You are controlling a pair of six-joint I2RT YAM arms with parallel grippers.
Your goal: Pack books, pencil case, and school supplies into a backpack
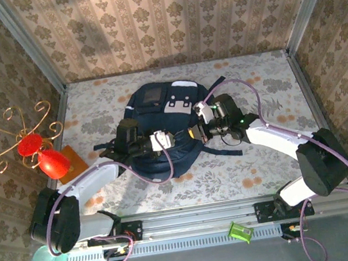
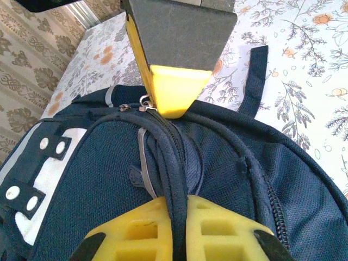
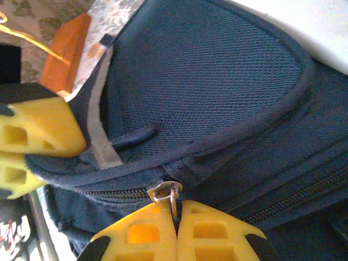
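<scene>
Lying flat in the middle of the flowery table (image 1: 250, 74) is the big dark blue backpack (image 1: 138, 106), with both arms reaching over it from the near side. The left fingers (image 2: 136, 231) are almost shut. They pinch a thick blue ridge of cloth (image 2: 173, 179) that runs along the top of the backpack, and the ridge sits right between the two yellow pads. The right fingers (image 3: 141, 234) are squeezed tight together on the small silver zip pull (image 3: 173, 198), which hangs down from its slider at the edge of a pocket. In the left wrist view the tip of a right finger meets that same pull, just past the spot where the left fingers hold the cloth, so the two grips are near each other. From above, both pairs of fingers sit close together over the middle of the backpack, pointing at each other. An orange slab (image 1: 71, 163) lies on the table off to the left of the backpack.
</scene>
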